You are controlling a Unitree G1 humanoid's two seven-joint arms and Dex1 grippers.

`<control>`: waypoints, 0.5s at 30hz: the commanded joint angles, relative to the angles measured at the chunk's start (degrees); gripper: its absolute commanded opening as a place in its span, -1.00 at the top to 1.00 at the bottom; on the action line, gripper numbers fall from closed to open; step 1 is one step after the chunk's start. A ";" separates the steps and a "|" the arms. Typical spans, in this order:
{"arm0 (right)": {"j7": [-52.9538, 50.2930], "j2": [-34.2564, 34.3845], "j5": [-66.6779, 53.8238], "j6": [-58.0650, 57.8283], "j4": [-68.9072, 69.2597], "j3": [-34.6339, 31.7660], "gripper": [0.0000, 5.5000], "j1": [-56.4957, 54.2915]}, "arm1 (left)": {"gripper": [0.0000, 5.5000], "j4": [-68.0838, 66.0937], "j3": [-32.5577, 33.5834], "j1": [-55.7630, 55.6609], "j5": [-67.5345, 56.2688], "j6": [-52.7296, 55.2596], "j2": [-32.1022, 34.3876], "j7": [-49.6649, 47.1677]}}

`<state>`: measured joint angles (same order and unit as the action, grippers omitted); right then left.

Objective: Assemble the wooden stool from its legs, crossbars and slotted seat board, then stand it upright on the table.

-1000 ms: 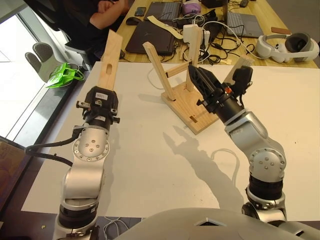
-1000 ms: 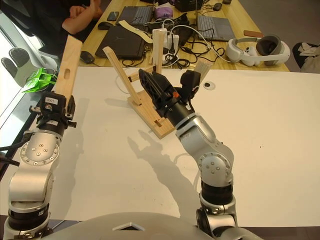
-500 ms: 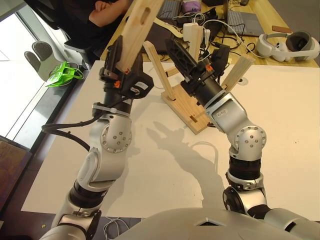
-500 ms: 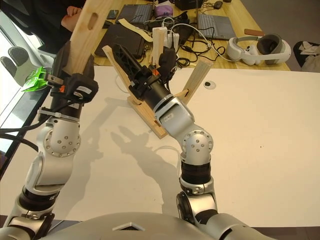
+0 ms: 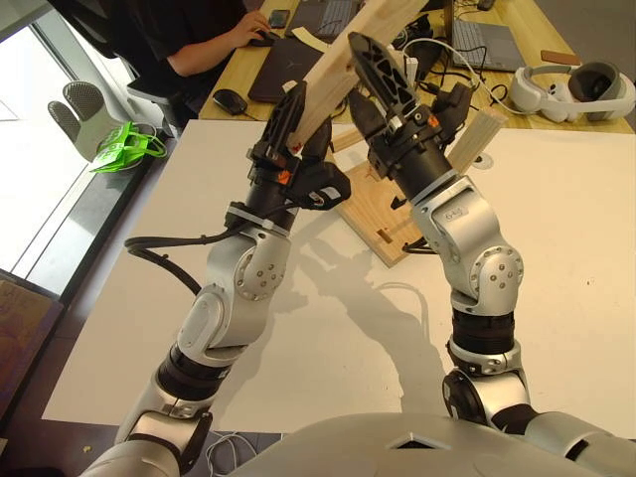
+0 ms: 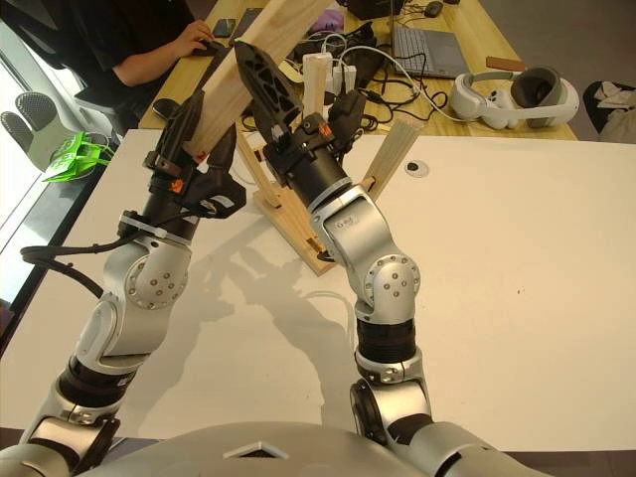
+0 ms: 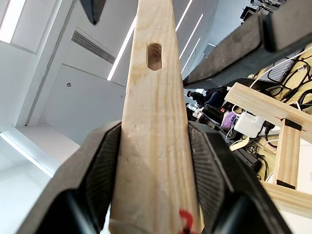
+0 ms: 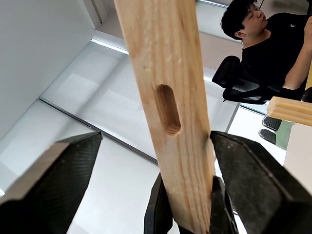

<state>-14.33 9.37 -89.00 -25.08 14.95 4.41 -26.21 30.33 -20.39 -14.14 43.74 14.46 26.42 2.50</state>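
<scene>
Stool leg point(image 5: 338, 65): a flat wooden piece with an oval slot point(image 8: 168, 109), raised high above the white table point(image 5: 566, 229) and tilted up and away from the robot. Left tool point(image 5: 303, 124) is clenched on the leg's lower end. Right tool point(image 8: 155, 134) is released and spread wide at the slotted part of the leg. In the right wrist view its fingers point(image 8: 63, 180) flank the wood without touching it. Behind both arms, the seat board point(image 5: 370, 214) lies on the table, with other legs point(image 5: 479, 134) rising tilted from it.
</scene>
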 commanded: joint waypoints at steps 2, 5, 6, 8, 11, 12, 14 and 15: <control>-1.02 8.74 0.78 2.98 -3.08 0.13 -0.52 -10.26 | 0.26 -0.47 0.12 -0.08 3.30 -2.37 -0.73 1.57; -1.03 8.37 2.32 4.33 -4.74 0.29 -0.52 -11.74 | 0.26 -0.62 0.41 0.02 4.53 -3.54 -0.94 2.06; -1.02 8.28 2.96 4.63 -5.12 0.51 -0.52 -12.20 | 0.26 -0.70 0.51 0.05 4.83 -3.84 -1.05 2.17; -1.09 8.22 4.00 5.14 -5.62 0.91 -0.45 -12.73 | 0.26 -0.82 0.65 0.20 5.51 -4.38 -1.23 2.40; -1.41 8.28 5.43 5.86 -5.89 1.46 -0.30 -12.93 | 0.26 -0.98 0.87 0.49 6.32 -4.86 -1.58 2.80; -1.42 8.30 5.73 5.99 -5.83 1.61 -0.24 -12.98 | 0.26 -1.08 0.97 0.56 6.61 -5.06 -1.66 2.94; -1.42 8.34 6.05 6.12 -5.66 1.80 -0.11 -13.07 | 0.26 -1.26 1.26 0.68 6.99 -5.32 -1.89 3.14; -1.43 8.28 6.19 6.18 -5.59 1.92 -0.07 -13.15 | 0.26 -1.44 1.40 0.72 7.16 -5.44 -1.98 3.19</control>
<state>-14.70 8.49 -83.81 -19.39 9.12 6.13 -31.72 29.77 -20.13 -13.81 49.66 9.50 24.71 4.80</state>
